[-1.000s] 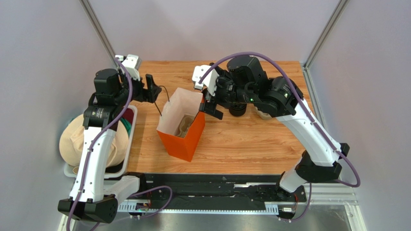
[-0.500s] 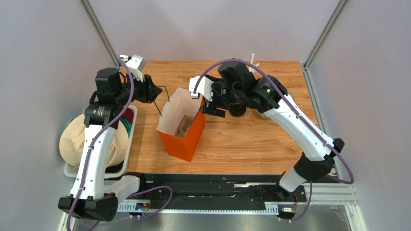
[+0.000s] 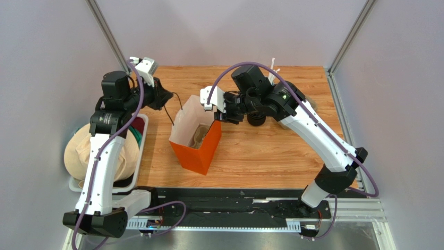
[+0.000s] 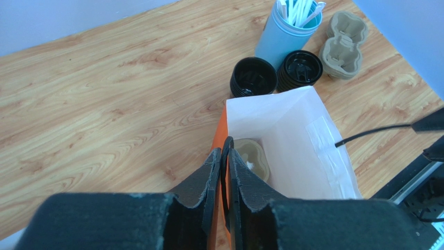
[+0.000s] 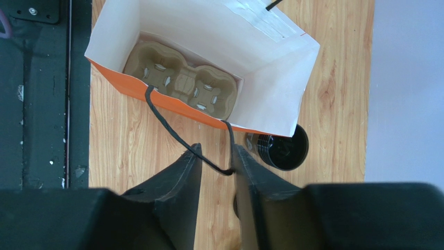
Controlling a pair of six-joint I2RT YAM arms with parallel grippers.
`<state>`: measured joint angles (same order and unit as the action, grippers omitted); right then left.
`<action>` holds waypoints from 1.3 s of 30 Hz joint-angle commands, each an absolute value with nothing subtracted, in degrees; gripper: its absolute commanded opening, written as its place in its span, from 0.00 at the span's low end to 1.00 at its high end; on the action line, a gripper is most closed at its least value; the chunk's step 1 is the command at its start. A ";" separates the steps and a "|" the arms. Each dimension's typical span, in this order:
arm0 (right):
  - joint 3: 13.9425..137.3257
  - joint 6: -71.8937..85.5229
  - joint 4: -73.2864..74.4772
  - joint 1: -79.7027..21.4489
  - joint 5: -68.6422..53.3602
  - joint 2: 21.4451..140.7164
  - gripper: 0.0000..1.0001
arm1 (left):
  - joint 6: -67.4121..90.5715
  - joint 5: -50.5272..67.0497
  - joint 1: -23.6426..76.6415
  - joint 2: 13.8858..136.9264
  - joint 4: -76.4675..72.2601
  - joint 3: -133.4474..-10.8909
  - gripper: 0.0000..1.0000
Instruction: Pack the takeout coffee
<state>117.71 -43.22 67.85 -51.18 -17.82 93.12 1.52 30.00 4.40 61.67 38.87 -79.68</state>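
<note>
- The left claw [image 4: 225, 156] is clamped tight on one black cord handle [image 4: 227, 139] of the orange paper bag [image 3: 200, 151], apparently to steady that side and keep the mouth spread
- The right claw [image 5: 216, 153] stands part open at the opposite side, with the second handle [image 5: 165, 124] looped between its fingers but not pinched
- A cardboard cup tray [image 5: 180, 78] lies flat at the bottom of the bag, seemingly there to seat a cup upright
- A stack of black lids stands on the table [image 4: 104, 104] just outside the bag's far edge
- Beside it are another stack of lids [image 4: 254, 77], a pale blue cup of straws [image 4: 281, 39] and spare trays [image 4: 344, 44]
- No brand, label or writing can be read on the bag, cups or lids
</note>
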 commanded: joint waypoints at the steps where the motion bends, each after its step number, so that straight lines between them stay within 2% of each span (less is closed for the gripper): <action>1: 120.23 -43.24 65.48 -51.24 -19.25 93.78 0.22 | 0.62 31.29 4.13 61.52 38.85 -81.56 0.16; 3: 120.41 -42.98 65.48 -51.33 -19.25 93.78 0.07 | 0.35 31.20 4.13 61.52 39.02 -81.91 0.09; 6: 121.37 -42.72 65.48 -51.24 -19.16 93.87 0.00 | 0.09 31.11 4.13 62.49 40.16 -83.75 0.00; 21: 125.25 -37.78 63.62 -51.24 -18.09 92.46 0.00 | -3.69 33.66 5.71 65.30 42.54 -95.45 0.00; 25: 123.48 -36.04 61.71 -51.95 -13.45 91.50 0.00 | -3.87 32.08 6.68 65.48 44.65 -97.12 0.00; 27: 123.66 -36.47 63.27 -51.59 -17.37 91.84 0.00 | -4.04 34.36 7.72 65.74 43.24 -94.84 0.00; 31: 120.60 -37.71 64.95 -53.53 -15.91 90.79 0.00 | -6.94 31.56 9.23 64.61 45.09 -96.51 0.00; 39: 112.86 -39.20 67.15 -53.53 -18.72 88.51 0.00 | -9.75 37.00 9.23 63.28 47.46 -97.91 0.00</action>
<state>116.25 -38.81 66.67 -53.36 -17.10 91.22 -7.07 33.30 9.02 64.73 47.29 -95.46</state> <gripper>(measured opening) 0.011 0.017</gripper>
